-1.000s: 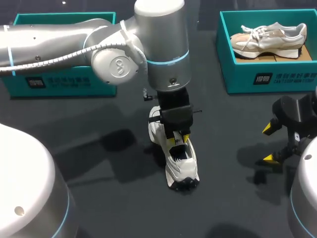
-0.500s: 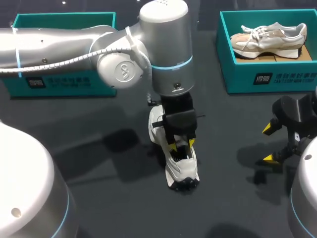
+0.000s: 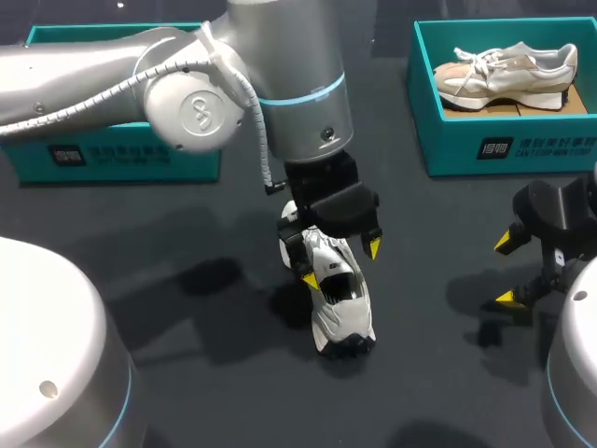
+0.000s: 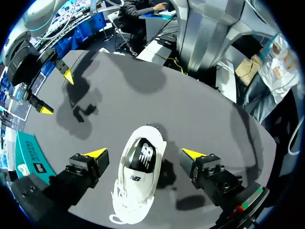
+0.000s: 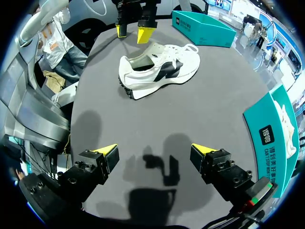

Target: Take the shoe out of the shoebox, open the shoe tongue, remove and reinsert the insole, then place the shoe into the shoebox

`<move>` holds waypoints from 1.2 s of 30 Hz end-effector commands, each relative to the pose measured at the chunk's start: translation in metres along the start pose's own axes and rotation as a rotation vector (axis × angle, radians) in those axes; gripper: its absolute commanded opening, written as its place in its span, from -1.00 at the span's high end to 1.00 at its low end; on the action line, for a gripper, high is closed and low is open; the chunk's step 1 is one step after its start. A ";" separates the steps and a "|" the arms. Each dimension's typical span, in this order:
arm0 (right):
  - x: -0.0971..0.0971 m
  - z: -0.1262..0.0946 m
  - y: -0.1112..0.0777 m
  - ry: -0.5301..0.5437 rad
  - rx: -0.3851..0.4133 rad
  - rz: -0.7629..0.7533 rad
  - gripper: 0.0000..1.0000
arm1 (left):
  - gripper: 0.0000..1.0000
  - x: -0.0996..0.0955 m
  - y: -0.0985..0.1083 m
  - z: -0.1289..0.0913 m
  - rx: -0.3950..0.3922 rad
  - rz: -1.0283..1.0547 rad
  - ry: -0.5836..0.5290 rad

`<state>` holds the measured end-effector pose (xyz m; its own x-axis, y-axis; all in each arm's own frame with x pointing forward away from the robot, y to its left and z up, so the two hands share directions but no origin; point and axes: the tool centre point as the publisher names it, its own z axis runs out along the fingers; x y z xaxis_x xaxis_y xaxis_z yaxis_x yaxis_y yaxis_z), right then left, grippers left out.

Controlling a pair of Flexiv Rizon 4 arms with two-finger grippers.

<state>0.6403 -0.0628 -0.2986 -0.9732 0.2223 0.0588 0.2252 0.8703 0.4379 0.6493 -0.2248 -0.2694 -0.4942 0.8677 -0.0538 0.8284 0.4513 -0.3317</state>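
Claw [image 3: 342, 263] wide, empty, astride white shoe [image 3: 341, 310]

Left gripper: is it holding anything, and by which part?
Nothing is held. The left gripper is open over the white shoe, its fingers clear of it on both sides.

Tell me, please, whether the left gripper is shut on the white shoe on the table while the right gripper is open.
Not quite: the left gripper is open, its tips clear of the white shoe on both sides, as the left wrist view shows. The right gripper is indeed open.
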 end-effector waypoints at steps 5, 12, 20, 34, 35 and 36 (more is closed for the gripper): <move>0.002 0.000 -0.001 -0.004 0.001 0.000 -1.00 | -1.00 0.003 -0.003 -0.003 -0.007 0.003 -0.003; 0.002 0.000 -0.001 -0.004 0.001 0.000 -1.00 | -1.00 0.003 -0.003 -0.003 -0.007 0.003 -0.003; 0.002 0.000 -0.001 -0.004 0.001 0.000 -1.00 | -1.00 0.005 -0.015 0.005 -0.096 -0.277 -0.074; 0.002 0.000 -0.001 -0.004 0.001 0.000 -1.00 | -1.00 0.014 -0.037 0.031 -0.273 -0.584 -0.164; 0.002 0.000 -0.001 -0.004 0.001 0.000 -1.00 | -1.00 0.013 -0.036 0.033 -0.285 -0.601 -0.165; 0.002 0.000 -0.001 -0.004 0.001 0.000 -1.00 | -1.00 0.012 -0.036 0.034 -0.283 -0.605 -0.167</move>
<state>0.6403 -0.0629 -0.2986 -0.9732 0.2224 0.0587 0.2253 0.8703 0.4379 0.6088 -0.2311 -0.2873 -0.8924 0.4451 -0.0747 0.4513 0.8794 -0.1518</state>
